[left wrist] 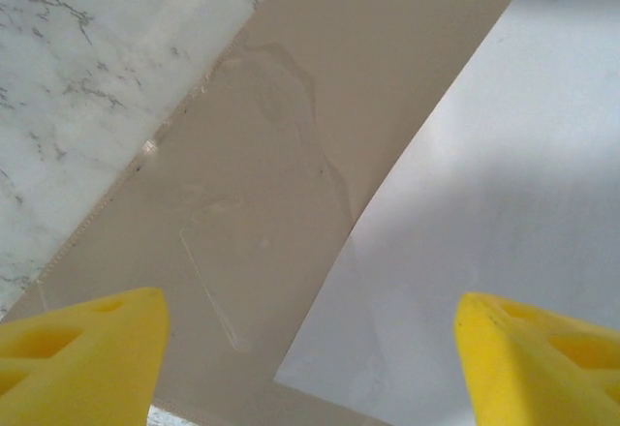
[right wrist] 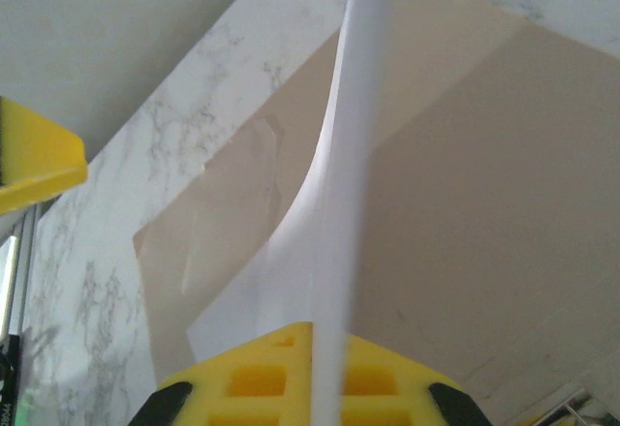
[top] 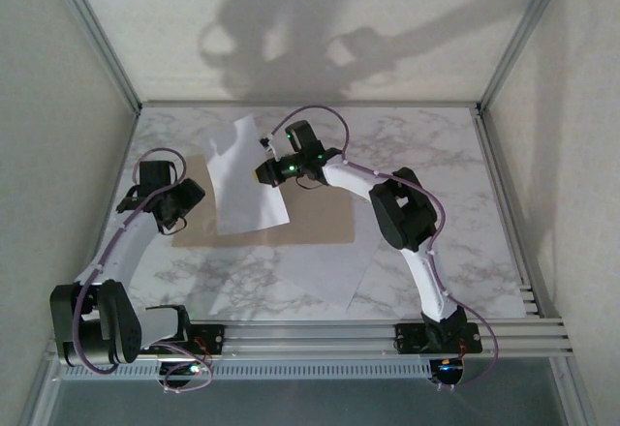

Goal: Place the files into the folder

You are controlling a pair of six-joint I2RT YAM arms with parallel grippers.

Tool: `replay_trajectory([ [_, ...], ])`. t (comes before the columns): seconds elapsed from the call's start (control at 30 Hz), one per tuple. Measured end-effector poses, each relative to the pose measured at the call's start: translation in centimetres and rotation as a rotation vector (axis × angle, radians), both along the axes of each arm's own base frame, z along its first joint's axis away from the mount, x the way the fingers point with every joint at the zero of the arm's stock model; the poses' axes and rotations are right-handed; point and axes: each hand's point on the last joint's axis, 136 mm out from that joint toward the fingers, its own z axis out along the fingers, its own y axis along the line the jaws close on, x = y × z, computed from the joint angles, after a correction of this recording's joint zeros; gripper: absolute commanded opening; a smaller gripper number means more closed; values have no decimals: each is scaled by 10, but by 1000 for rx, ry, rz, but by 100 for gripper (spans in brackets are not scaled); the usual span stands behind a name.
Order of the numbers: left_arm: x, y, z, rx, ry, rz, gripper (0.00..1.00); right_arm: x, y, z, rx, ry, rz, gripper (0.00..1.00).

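Tan cardboard, the folder [top: 320, 225] lies open on the counter [top: 436, 155] under both jaws from above. The right jaws pinch a white sheet [top: 242, 179] spreading toward the wide-open left jaws, and a second sheet [top: 325, 273] lies at the folder's front edge. The left wrist adds a clear pocket [left wrist: 262, 203] on the folder; the right wrist shows the sheet bowed, edge-on. Placement seems underway: next, lay it flat, then release.

You have only a small printed number to read here, on the black item at the left edge of the right wrist view. The thin white paper sheets [top: 242, 179] show blank faces, and the flat tan cardboard folder [top: 320, 221] is plain on every part you can see.
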Motion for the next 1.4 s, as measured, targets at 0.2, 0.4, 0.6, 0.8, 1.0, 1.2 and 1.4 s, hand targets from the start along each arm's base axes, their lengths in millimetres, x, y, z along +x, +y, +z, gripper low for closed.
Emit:
replay_trajectory([
  [0.2, -2, -1, -4, -3, 5, -2, 77, -1, 0, -13, -17, 14, 4, 0],
  [0.4, -2, -1, -4, -4, 6, -2, 78, -1, 3, -20, 1, 50, 4, 0],
  [0.6, -2, -1, -4, -4, 6, -2, 77, 3, 7, -18, 30, 62, -14, 0],
  [0.8, -2, -1, -4, -4, 6, -2, 77, 2, 13, -16, 59, 80, -14, 0],
  [1.0, -2, -1, -4, -4, 6, -2, 77, 0, 18, -20, 73, 106, -18, 0],
  [1.2, -2, -1, -5, -6, 8, -3, 78, 2, 23, -17, 103, 122, -34, 0],
  [1.4, -4, -2, -8, -8, 15, -4, 78, 1, 28, -13, 129, 131, -40, 0],
])
